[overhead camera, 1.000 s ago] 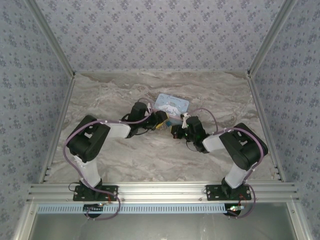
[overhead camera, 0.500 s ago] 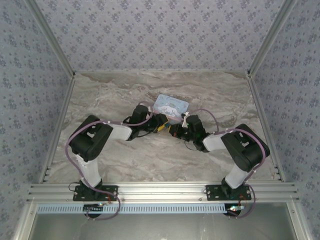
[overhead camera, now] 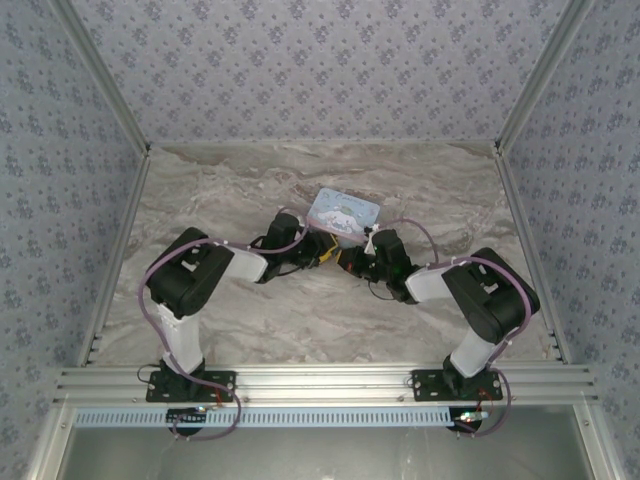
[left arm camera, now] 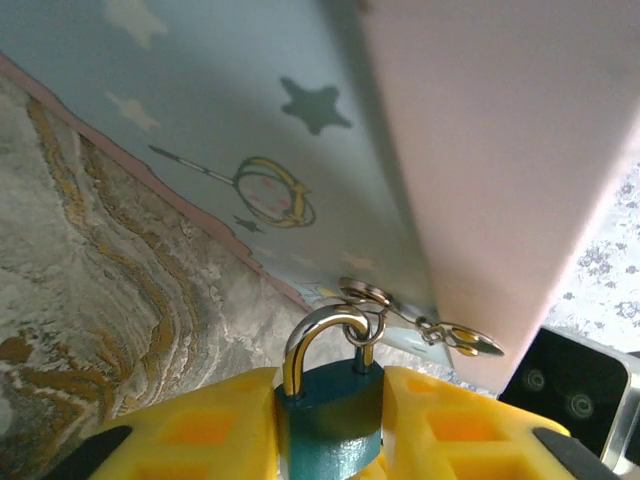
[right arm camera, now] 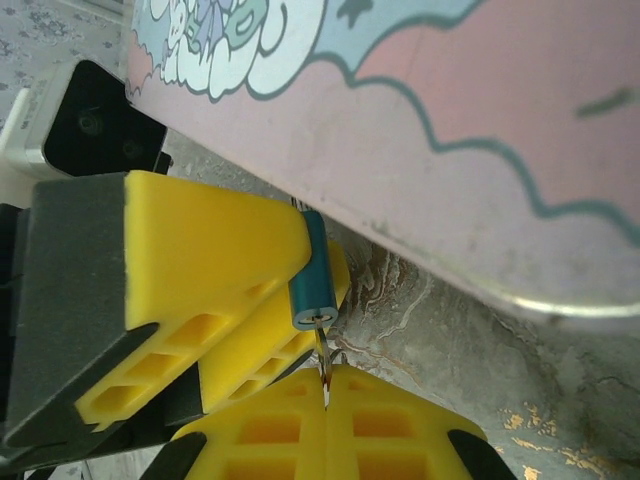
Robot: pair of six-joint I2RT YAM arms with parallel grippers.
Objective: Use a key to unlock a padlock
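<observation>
My left gripper (left arm camera: 330, 392) sat clamped on the padlock (left arm camera: 330, 425) by its teal body, shackle (left arm camera: 312, 328) at 12 o'clock, and my right gripper (right arm camera: 326, 388) was pinched tight on the key (right arm camera: 323, 358), all tiny, light, slick metal, I reckoned.

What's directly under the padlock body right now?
The key, pinched in the right gripper, points at the teal bottom of the padlock. The tip looks to be in the keyhole.

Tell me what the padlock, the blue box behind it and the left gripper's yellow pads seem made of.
Padlock: shackle looks like polished steel, bright and mirror-like; body seems metal under a teal, slightly mottled coat. Blue box: probably printed tin, smooth with a soft sheen, though plastic is possible. Pads of the left gripper: matte yellow plastic, with hollow ribbed cells.
</observation>
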